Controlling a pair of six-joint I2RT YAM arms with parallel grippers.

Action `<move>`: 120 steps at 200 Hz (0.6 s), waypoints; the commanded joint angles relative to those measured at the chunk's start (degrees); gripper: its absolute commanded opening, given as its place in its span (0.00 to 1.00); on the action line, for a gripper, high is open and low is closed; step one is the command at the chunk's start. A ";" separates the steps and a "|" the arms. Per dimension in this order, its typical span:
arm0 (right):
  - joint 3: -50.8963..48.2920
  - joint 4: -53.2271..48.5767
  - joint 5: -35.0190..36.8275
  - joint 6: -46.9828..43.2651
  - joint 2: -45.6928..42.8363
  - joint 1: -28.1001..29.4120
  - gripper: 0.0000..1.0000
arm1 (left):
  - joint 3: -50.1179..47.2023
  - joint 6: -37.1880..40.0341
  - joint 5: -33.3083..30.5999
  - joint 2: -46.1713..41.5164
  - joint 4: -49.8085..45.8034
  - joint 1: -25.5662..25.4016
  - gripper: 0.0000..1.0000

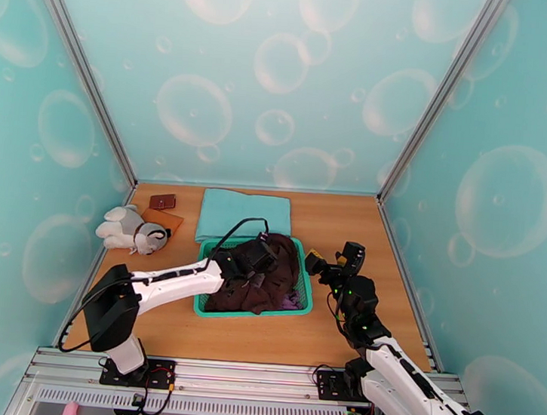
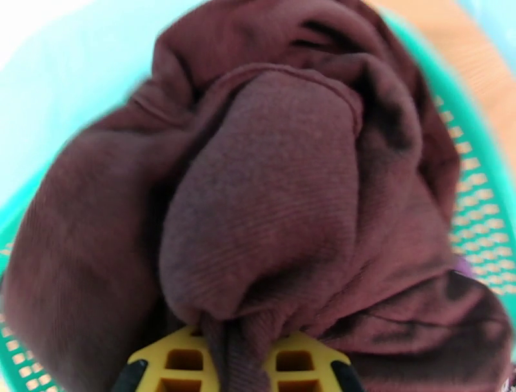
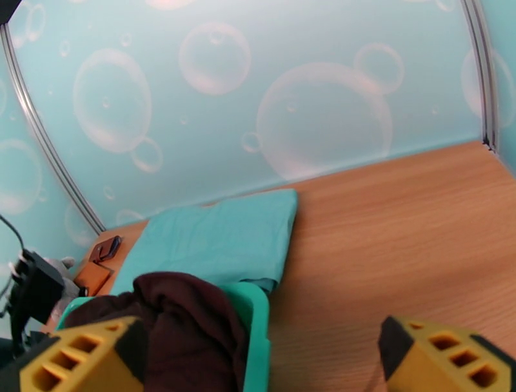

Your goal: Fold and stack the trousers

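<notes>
The trousers point(image 2: 258, 193) lie bunched in the basket point(image 2: 477, 213). The left gripper point(image 2: 235, 364) pinches a narrow fold of them. The right gripper point(image 3: 258, 367) stands spread beside the basket, holding nothing. Risk: the thin pinch may slip on lifting; the heaped cloth may drag the basket or carry the purple garment point(image 1: 290, 303) out with it. No brand, label or writing is legible

The wooden tabletop point(image 1: 339, 338) carries a green mesh basket point(image 1: 307, 283) near its middle, with a folded teal cloth point(image 1: 244, 211) just behind it. At the far left lie a plush toy point(image 1: 129, 229), a flat tan piece point(image 1: 165, 219) and a small brown wallet point(image 1: 163, 201).
</notes>
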 commanded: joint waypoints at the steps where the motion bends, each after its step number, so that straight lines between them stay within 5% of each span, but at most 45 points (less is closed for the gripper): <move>1: 0.11 0.15 -0.40 0.91 0.12 -0.30 0.99 | 2.09 -0.19 0.51 -9.99 1.26 0.03 0.00; 75: -1.03 2.12 -1.49 0.10 -1.26 0.35 0.99 | 11.06 5.40 -15.41 -29.85 8.79 4.62 0.00; 120: -0.47 4.63 -0.18 -3.44 0.74 5.44 0.99 | 9.00 13.23 -25.04 -45.19 24.89 6.85 0.00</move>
